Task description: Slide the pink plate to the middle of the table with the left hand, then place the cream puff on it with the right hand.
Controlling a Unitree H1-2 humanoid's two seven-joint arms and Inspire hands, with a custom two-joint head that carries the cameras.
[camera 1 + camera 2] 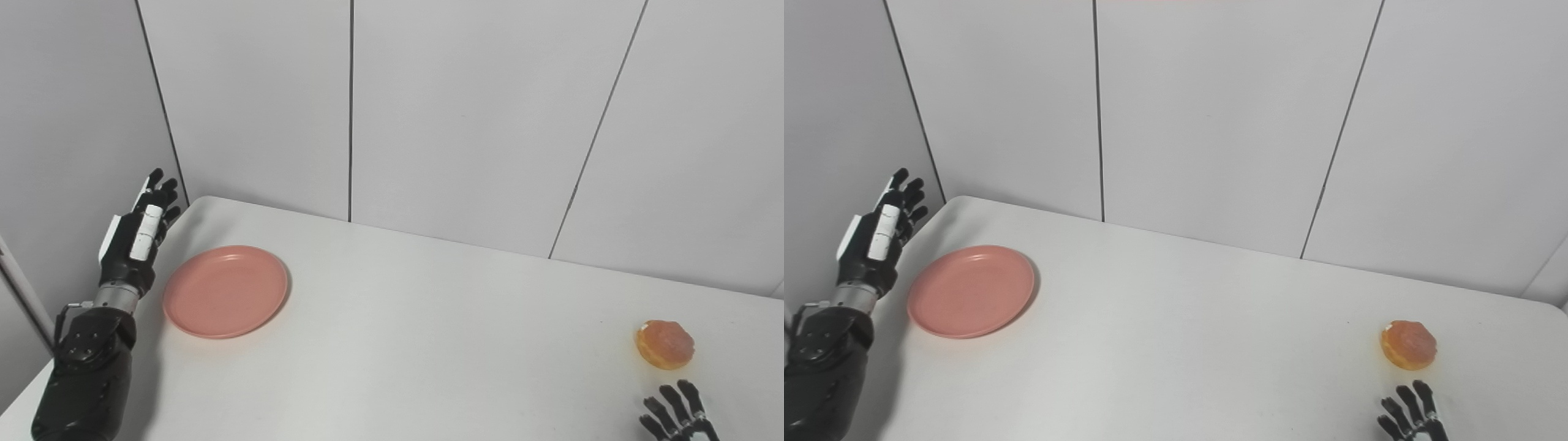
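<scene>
The pink plate [225, 291] lies flat on the left part of the white table [429, 343]. Just left of it my left hand [138, 236] is raised above the table's left edge, fingers straight and apart, holding nothing and not touching the plate. The cream puff [665, 344], golden brown and round, sits at the far right near the front. Only the spread fingertips of my right hand [677, 416] show at the bottom edge, a short way in front of the puff and apart from it.
Grey wall panels [465, 110] stand close behind the table, and another panel closes off the left side beside my left hand. The table's rounded back-left corner [205, 201] lies just beyond the plate.
</scene>
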